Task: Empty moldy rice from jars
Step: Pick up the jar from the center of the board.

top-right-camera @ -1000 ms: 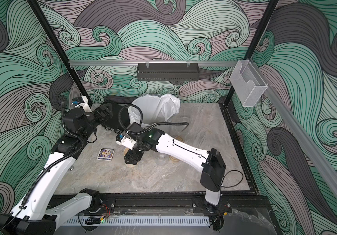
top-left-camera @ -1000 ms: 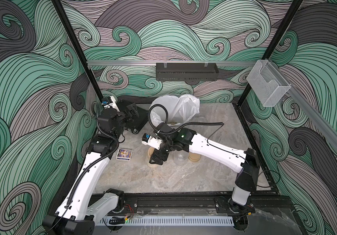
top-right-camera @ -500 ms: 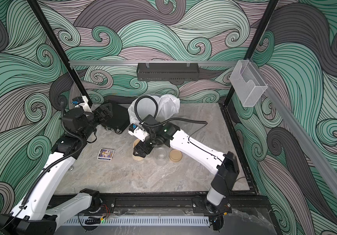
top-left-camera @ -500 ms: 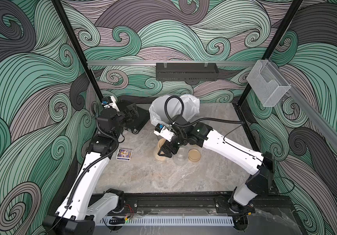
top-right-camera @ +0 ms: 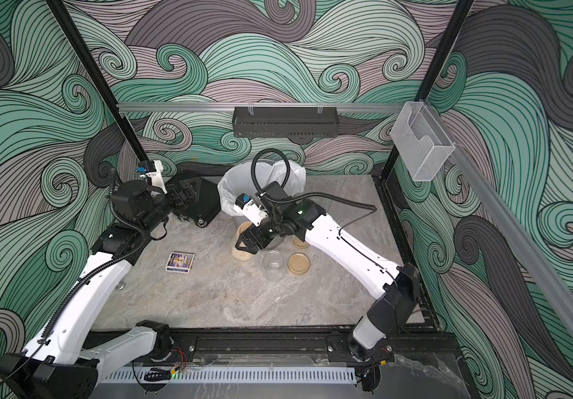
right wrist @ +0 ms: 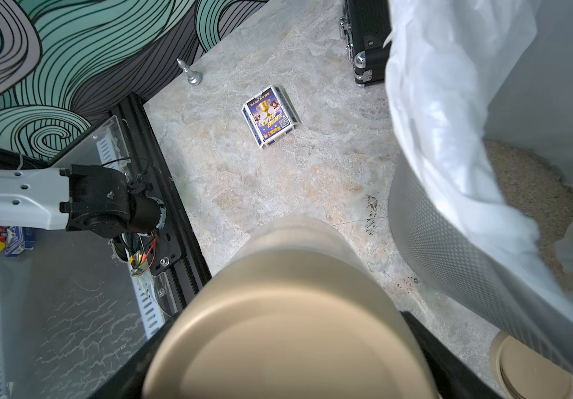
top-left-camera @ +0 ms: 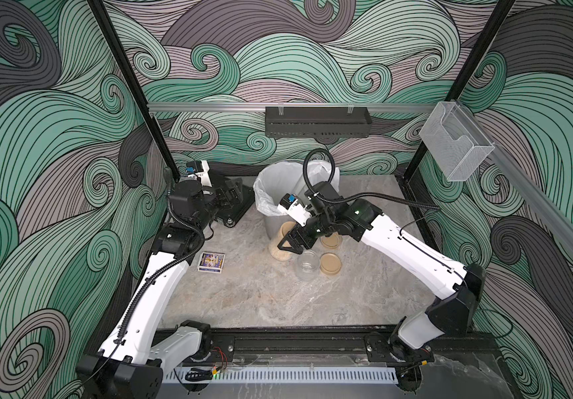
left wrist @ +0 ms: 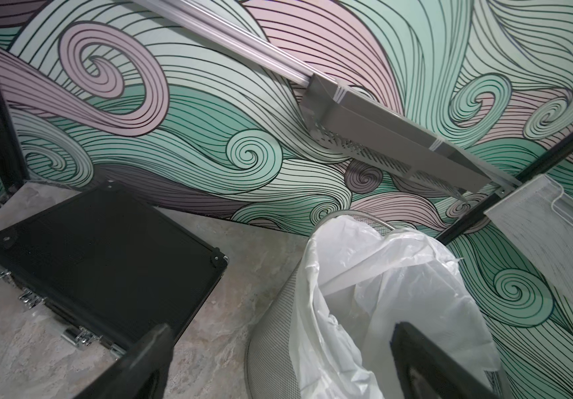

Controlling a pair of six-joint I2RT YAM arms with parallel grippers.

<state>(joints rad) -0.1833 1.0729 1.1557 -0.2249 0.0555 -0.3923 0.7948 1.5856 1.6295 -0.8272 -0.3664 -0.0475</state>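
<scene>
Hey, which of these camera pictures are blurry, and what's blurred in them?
Right wrist view: the lidded jar up close is smeared, while the card box is crisp. Left wrist view: only the near jaws look soft. Both top views: sharp, evenly lit.

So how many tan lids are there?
3. The first lid caps the jar in the right end effector; the second lid lies loose beside the empty jar; the third lid sits partly under the right arm. Others may be hidden.
</scene>
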